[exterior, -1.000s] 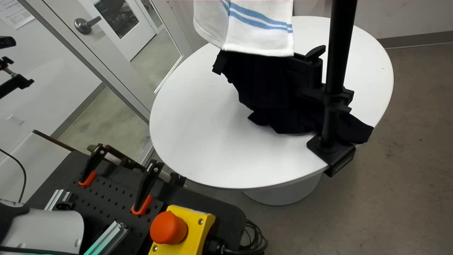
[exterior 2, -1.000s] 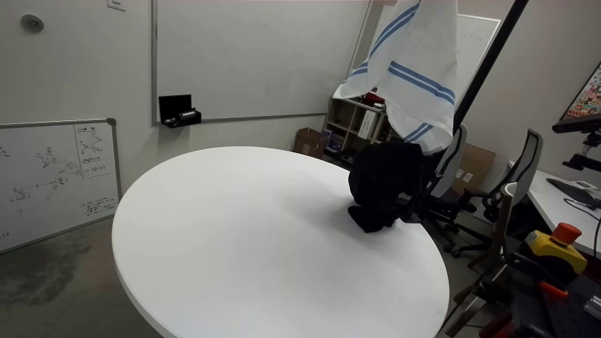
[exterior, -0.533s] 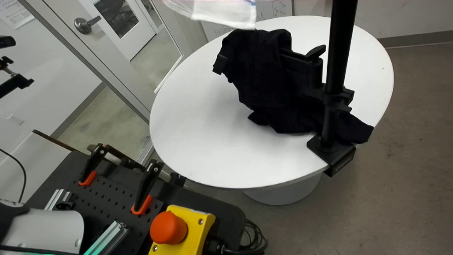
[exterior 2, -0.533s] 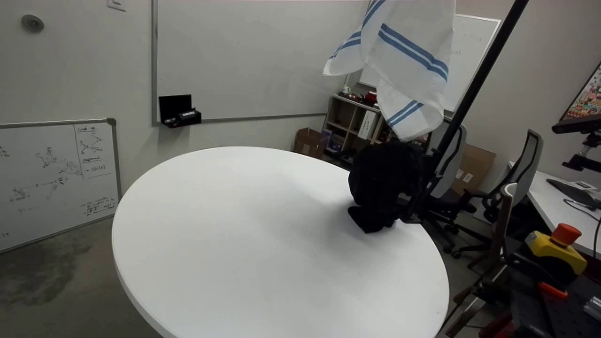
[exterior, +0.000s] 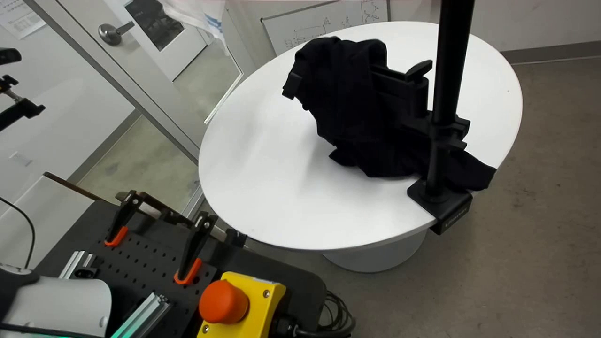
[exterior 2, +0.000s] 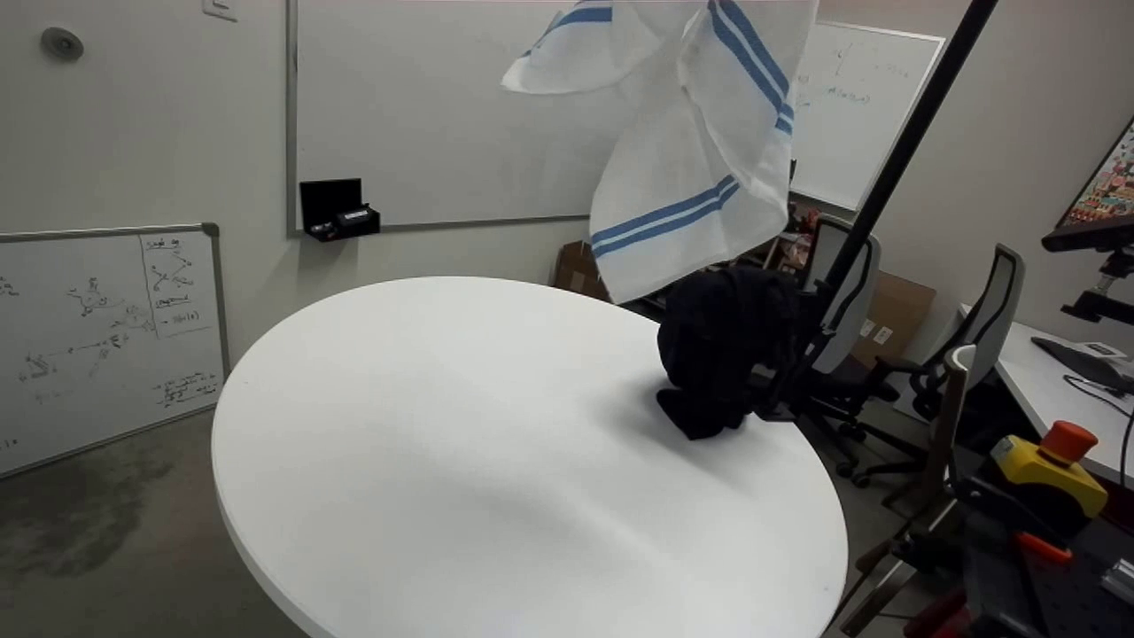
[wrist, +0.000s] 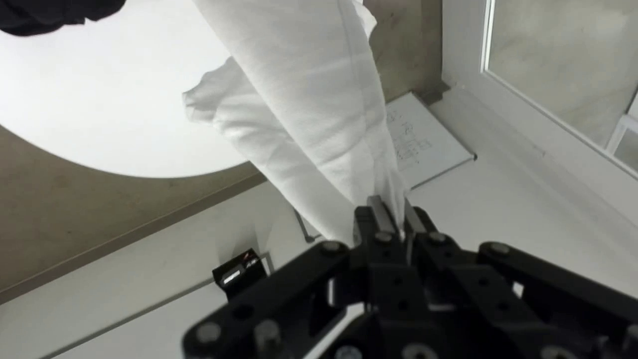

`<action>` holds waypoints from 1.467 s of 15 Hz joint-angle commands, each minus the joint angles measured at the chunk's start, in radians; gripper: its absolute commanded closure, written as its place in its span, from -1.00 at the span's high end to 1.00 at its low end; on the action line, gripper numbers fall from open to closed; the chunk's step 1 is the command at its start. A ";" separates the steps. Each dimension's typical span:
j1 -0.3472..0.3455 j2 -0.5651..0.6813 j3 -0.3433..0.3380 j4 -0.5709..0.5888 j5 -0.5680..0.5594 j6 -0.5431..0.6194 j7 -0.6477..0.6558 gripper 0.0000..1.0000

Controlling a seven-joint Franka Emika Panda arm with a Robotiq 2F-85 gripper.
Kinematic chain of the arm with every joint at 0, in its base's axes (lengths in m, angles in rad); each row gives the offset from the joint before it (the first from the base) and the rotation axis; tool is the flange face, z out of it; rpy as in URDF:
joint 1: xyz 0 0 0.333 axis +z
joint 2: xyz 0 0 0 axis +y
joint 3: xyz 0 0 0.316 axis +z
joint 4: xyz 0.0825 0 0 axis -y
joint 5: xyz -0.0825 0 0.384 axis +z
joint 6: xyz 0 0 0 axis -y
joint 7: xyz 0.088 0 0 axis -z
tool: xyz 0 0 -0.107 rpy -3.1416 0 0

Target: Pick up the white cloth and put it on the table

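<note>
The white cloth with blue stripes hangs in the air above the far side of the round white table in an exterior view. Only its lower edge shows at the top of an exterior view, left of the table. In the wrist view my gripper is shut on a pinched part of the cloth, and the rest hangs away from the fingertips over the table's edge. The gripper is out of view in both exterior views.
A black cloth-covered mount stands on the table beside a black pole clamped to the edge. A dark cart with a yellow emergency-stop box stands near the table. A glass door stands behind.
The cloth has moved up and left in an exterior view, nearly out of frame. In an exterior view it has swung left, away from the pole. It no longer overlaps the black mount.
</note>
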 commanded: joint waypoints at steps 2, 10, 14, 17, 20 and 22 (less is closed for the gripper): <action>0.011 -0.020 0.016 -0.100 0.007 -0.084 -0.055 -0.97; 0.028 -0.036 0.070 -0.408 -0.061 -0.084 -0.154 -0.97; 0.042 -0.031 0.088 -0.528 -0.100 -0.040 -0.198 -0.97; 0.045 -0.010 0.103 -0.591 -0.156 0.020 -0.198 -0.97; 0.045 0.015 0.124 -0.635 -0.233 0.060 -0.166 -0.42; 0.046 0.027 0.134 -0.654 -0.277 0.070 -0.153 -0.24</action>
